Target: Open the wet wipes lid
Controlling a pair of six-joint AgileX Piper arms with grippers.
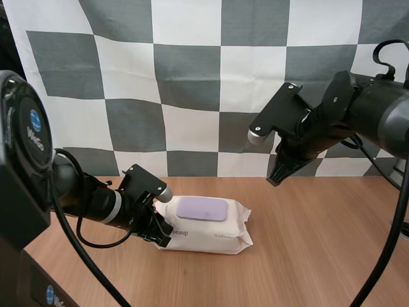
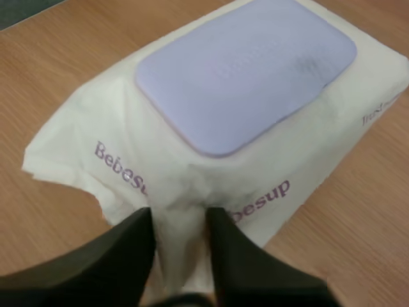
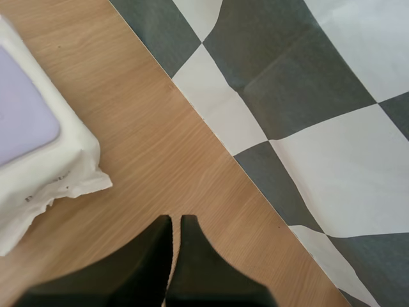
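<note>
Pinching the soft white wipes pack (image 2: 121,134), the left pincer (image 2: 179,217) steadies it so the closed, empty right pincer (image 3: 176,222) can lift the flat purple lid (image 2: 246,70).

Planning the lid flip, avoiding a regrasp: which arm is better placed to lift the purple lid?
Probably right. The left jaws pinch the wet wipes pack at its end, anchoring it. The right jaws are shut on nothing, above the table past the other end, free to reach the lid.

The wet wipes pack (image 1: 208,231) lies on the table (image 1: 319,249), lid (image 1: 202,208) on top. Left gripper (image 1: 160,229) at its left end; right gripper (image 1: 276,179) raised to its right, farther back.
</note>
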